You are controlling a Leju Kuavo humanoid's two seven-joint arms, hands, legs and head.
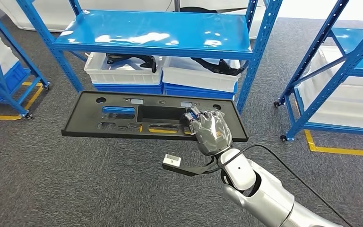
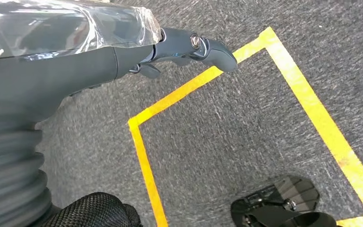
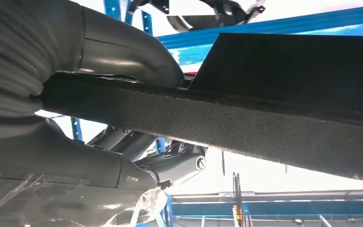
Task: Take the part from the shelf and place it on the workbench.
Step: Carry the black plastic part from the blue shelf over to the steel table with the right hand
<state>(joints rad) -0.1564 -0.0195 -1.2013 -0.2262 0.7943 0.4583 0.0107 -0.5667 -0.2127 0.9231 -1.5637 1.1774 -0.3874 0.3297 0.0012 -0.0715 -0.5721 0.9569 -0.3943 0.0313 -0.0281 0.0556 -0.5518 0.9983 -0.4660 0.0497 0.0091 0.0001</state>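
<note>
Part (image 1: 123, 118) gripped by right hand (image 1: 211, 132); fingertips seemingly hidden.

black part (image 1: 123, 116), blue shelf (image 1: 156, 35), grey carpet (image 1: 52, 179)

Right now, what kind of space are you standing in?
Likely a factory or warehouse storage area: blue steel shelving on casters, white bins holding dark parts, yellow floor tape. The right hand grips a black panel.
</note>
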